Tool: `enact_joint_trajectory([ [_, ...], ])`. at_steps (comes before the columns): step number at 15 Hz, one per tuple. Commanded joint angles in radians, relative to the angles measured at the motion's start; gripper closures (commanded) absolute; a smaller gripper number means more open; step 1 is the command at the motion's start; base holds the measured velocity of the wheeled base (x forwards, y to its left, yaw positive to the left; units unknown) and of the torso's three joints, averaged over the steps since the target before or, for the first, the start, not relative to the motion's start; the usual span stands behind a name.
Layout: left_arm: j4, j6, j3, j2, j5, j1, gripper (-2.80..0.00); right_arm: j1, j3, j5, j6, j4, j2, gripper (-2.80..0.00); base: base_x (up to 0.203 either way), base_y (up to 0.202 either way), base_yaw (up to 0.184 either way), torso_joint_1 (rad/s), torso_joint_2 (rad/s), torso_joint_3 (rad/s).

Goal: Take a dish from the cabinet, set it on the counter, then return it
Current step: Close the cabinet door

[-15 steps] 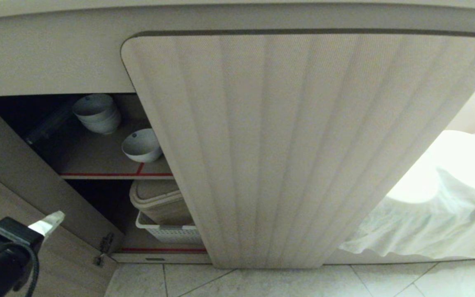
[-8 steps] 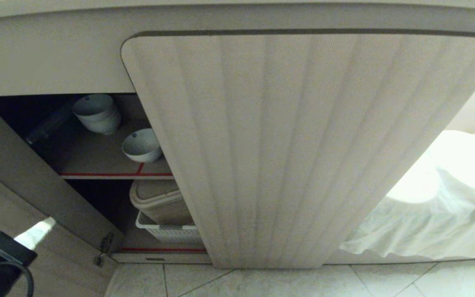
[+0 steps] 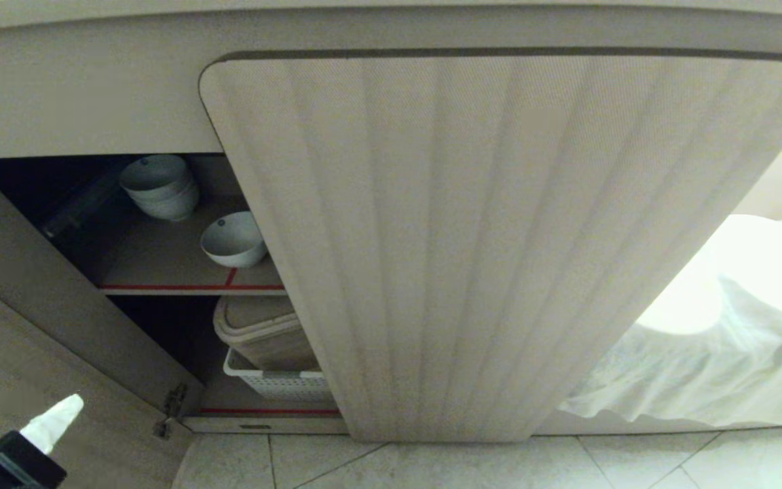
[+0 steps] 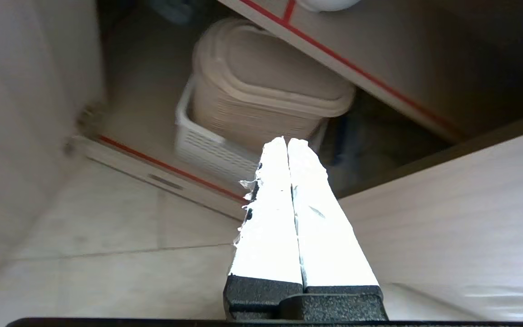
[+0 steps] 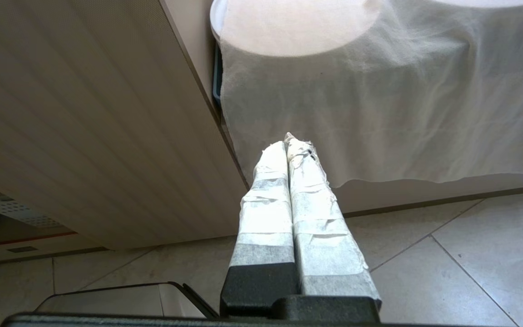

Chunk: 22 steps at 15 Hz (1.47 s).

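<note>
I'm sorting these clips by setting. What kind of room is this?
Most likely a kitchen, seen low down by the floor. An open cabinet holds a stack of white bowls and a single bowl on its shelf, with storage baskets below, all standing on a tiled floor.

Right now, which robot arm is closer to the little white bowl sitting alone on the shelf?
The left. Its gripper sits below-left of the bowl, outside the open cabinet. The right gripper points at a white cloth beyond the closed door.
</note>
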Motion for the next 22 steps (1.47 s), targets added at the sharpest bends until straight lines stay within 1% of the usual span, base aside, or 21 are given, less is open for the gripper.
enact_joint_trajectory([
  [1, 0.035, 0.084, 0.002, -0.086, -0.004, 0.02, 0.0, 0.0, 0.0, 0.001, 0.001, 0.0, 0.0, 0.0, 0.0, 0.0, 0.0, 0.0, 0.0, 0.0],
  [3, 0.128, 0.156, 0.0, -0.197, -0.003, 0.013, 0.0, 0.0, 0.0, 0.001, 0.001, -0.001, 0.0, 0.0, 0.0, 0.0, 0.0, 0.0, 0.0, 0.0],
  [6, 0.336, 0.277, -0.007, -0.379, 0.007, -0.033, 0.0, 0.0, 0.0, 0.001, 0.001, 0.0, 0.0, 0.0, 0.0, 0.0, 0.0, 0.0, 0.0, 0.0],
  [7, 0.396, 0.308, -0.008, -0.412, 0.023, -0.043, 0.0, 0.0, 0.0, 0.0, 0.001, -0.001, 0.0, 0.0, 0.0, 0.0, 0.0, 0.0, 0.0, 0.0],
  [8, 0.411, 0.32, -0.007, -0.421, 0.048, -0.046, 0.0, 0.0, 0.0, 0.001, 0.001, 0.0, 0.0, 0.0, 0.0, 0.0, 0.0, 0.0, 0.0, 0.0],
  [9, 0.412, 0.322, -0.004, -0.431, 0.057, -0.046, 0.0, 0.0, 0.0, 0.0, 0.001, -0.001, 0.0, 0.0, 0.0, 0.0, 0.0, 0.0, 0.0, 0.0],
  [12, 0.456, 0.367, 0.001, -0.497, 0.065, -0.033, 0.0, 0.0, 0.0, 0.001, 0.001, -0.002, 0.0, 0.0, 0.0, 0.0, 0.0, 0.0, 0.0, 0.0],
  [13, 0.481, 0.378, 0.002, -0.527, 0.058, -0.013, 0.0, 0.0, 0.0, 0.001, 0.001, 0.0, 0.0, 0.0, 0.0, 0.0, 0.0, 0.0, 0.0, 0.0],
  [14, 0.5, 0.395, 0.002, -0.553, 0.038, 0.03, 0.0, 0.0, 0.0, -0.001, 0.001, -0.001, 0.0, 0.0, 0.0, 0.0, 0.0, 0.0, 0.0, 0.0],
  [15, 0.51, 0.42, 0.002, -0.575, 0.0, 0.067, 0.0, 0.0, 0.0, -0.001, 0.001, 0.0, 0.0, 0.0, 0.0, 0.0, 0.0, 0.0, 0.0, 0.0],
  [16, 0.522, 0.465, 0.002, -0.596, -0.058, 0.109, 0.0, 0.0, 0.0, 0.001, 0.001, 0.0, 0.0, 0.0, 0.0, 0.0, 0.0, 0.0, 0.0, 0.0],
  [17, 0.526, 0.519, 0.002, -0.603, -0.086, 0.117, 0.0, 0.0, 0.0, 0.001, 0.001, -0.001, 0.0, 0.0, 0.0, 0.0, 0.0, 0.0, 0.0, 0.0],
  [18, 0.526, 0.552, 0.002, -0.603, -0.091, 0.118, 0.0, 0.0, 0.0, -0.001, 0.001, 0.0, 0.0, 0.0, 0.0, 0.0, 0.0, 0.0, 0.0, 0.0],
  [20, 0.526, 0.647, 0.002, -0.603, -0.096, 0.119, 0.0, 0.0, 0.0, -0.001, 0.001, -0.001, 0.0, 0.0, 0.0, 0.0, 0.0, 0.0, 0.0, 0.0],
  [21, 0.526, 0.688, 0.002, -0.596, -0.097, 0.128, 0.0, 0.0, 0.0, 0.0, 0.001, 0.0, 0.0, 0.0, 0.0, 0.0, 0.0, 0.0, 0.0, 0.0],
  [22, 0.531, 0.712, 0.002, -0.586, -0.097, 0.152, 0.0, 0.0, 0.0, -0.001, 0.001, 0.0, 0.0, 0.0, 0.0, 0.0, 0.0, 0.0, 0.0, 0.0],
])
